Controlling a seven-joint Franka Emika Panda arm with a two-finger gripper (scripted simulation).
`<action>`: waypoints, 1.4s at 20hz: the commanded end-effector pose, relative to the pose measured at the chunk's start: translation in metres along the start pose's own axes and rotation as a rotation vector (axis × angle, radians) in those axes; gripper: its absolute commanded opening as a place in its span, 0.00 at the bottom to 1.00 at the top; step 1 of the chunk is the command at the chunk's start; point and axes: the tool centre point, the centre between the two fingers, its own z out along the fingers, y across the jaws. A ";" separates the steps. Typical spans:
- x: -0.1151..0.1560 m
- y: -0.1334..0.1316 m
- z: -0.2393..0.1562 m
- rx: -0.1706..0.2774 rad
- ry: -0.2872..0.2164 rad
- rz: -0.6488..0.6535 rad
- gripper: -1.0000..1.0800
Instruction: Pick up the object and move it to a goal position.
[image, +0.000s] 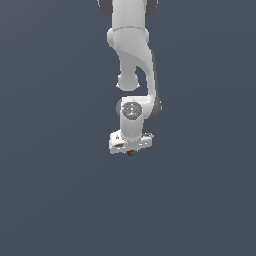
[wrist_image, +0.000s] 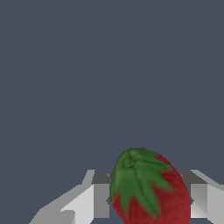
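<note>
The gripper (wrist_image: 148, 197) is clamped on the object (wrist_image: 151, 188) — a finger (wrist_image: 101, 194) presses each flank. The strawberry-like object lies tilted between them, its long axis slanting, green cap end facing the wrist camera — beneath the white arm (image: 132, 65), against the grey-blue backdrop (image: 50, 150).

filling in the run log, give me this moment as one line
phase: grasp | object: red strawberry with green cap, between fingers | gripper: around strawberry, contact looks made, lift unclear | arm: pointing down | goal marker: not seen

No text, labels, numbers or signs are readable in either view.
</note>
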 end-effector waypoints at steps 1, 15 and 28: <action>0.000 0.000 0.000 0.000 0.001 0.000 0.00; -0.004 -0.001 -0.007 0.000 0.001 0.000 0.00; -0.043 -0.007 -0.063 -0.001 0.001 0.000 0.00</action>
